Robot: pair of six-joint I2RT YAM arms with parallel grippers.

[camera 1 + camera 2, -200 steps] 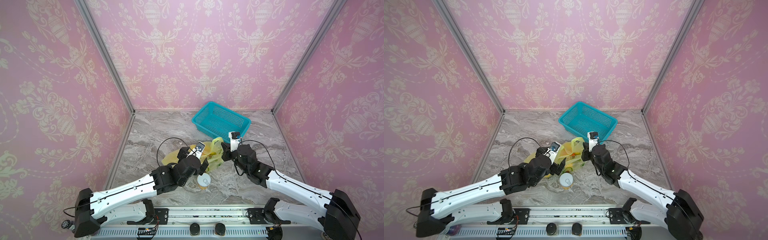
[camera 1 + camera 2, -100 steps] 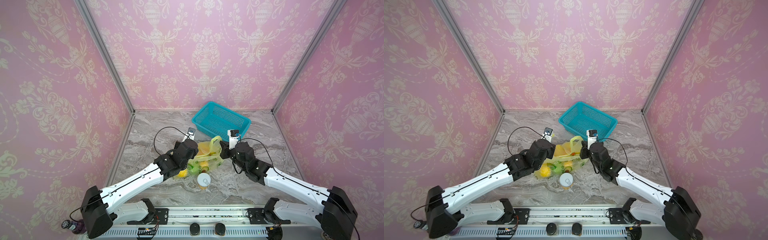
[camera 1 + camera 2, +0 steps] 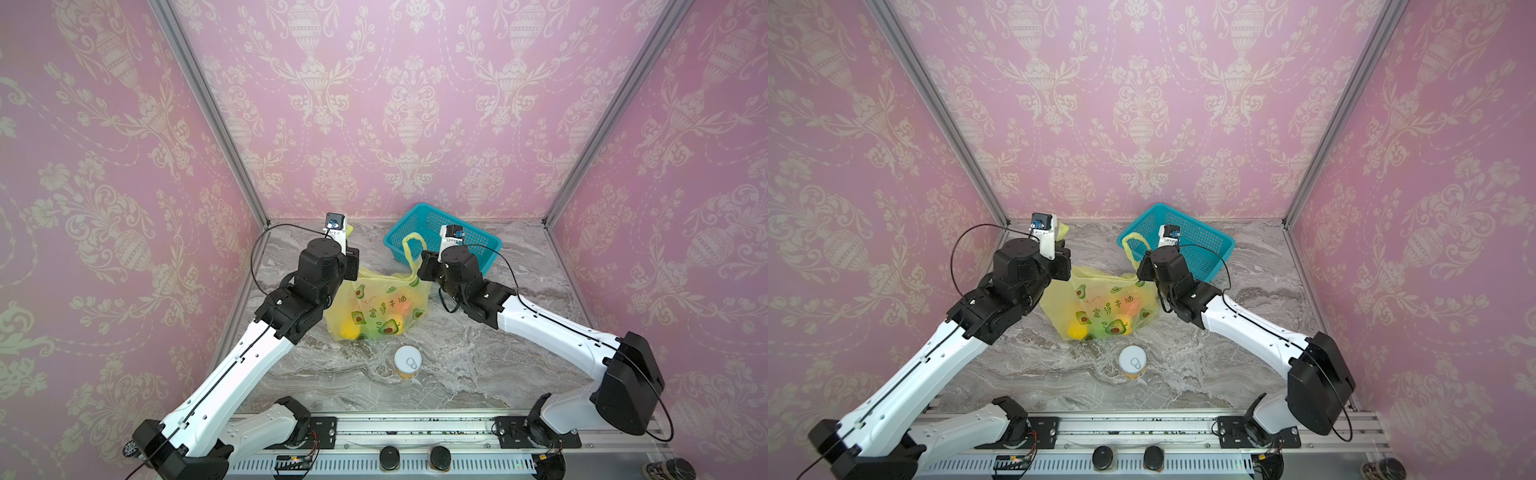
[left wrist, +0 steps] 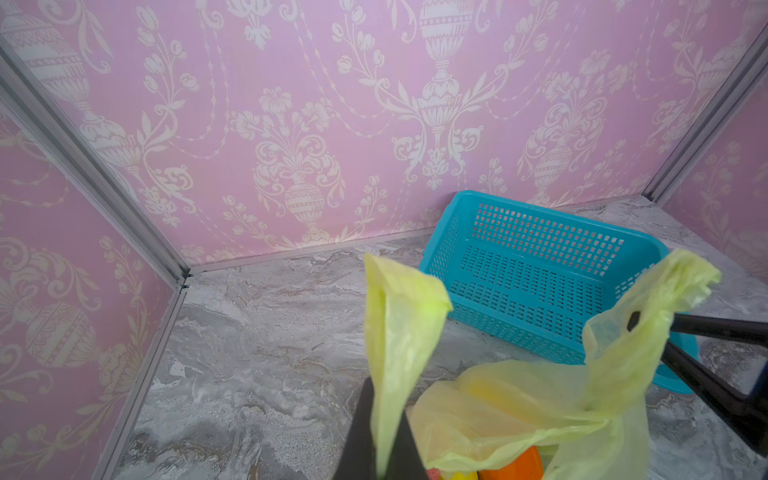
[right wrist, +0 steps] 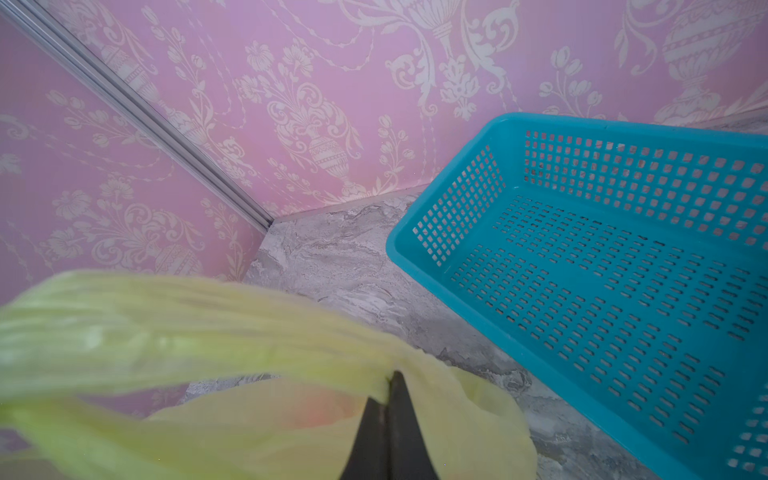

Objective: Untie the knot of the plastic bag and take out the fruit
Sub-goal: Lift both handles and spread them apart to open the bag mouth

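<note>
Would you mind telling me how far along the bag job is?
Untying looks done: the plastic bag has its two handles apart. In hand: the left gripper and right gripper are each shut on one handle, holding the mouth open. Remaining: the fruit lies inside the bag; the basket shows none.

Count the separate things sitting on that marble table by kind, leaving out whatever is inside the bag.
Bag: 1
Basket: 1
Can: 1
Total: 3
</note>
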